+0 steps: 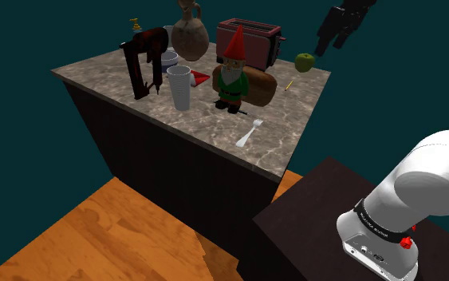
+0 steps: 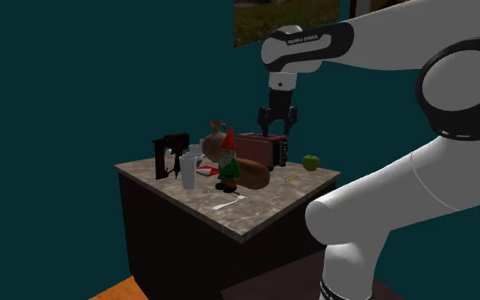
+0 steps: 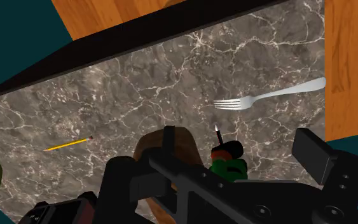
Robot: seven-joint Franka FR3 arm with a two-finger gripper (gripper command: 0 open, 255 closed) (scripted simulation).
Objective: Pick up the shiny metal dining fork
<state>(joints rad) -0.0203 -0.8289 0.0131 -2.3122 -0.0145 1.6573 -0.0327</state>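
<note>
1. the tool (image 2: 278, 130) is hanging high above the worktop (image 1: 294, 120), its two black fingers standing apart and gripping nothing.
2. in the wrist view, a brown bread loaf (image 1: 261, 86) and a red-hatted garden gnome (image 1: 230, 76) are sitting below the tool, the gnome standing upright just beside the loaf.
3. the silvery fork (image 3: 269, 95) is lying flat on the marbled worktop, in front of the gnome and apart from it, its handle end reaching close to the worktop's edge.
4. a thin yellow stick (image 1: 289, 85), possibly a pencil, is lying between the loaf and a green apple (image 1: 305, 61).
5. farther off, a red toaster (image 1: 250, 40), a white cup stack (image 1: 180, 86), a dark nail gun (image 1: 144, 64) and a brown jug (image 1: 189, 32) are standing.
</note>
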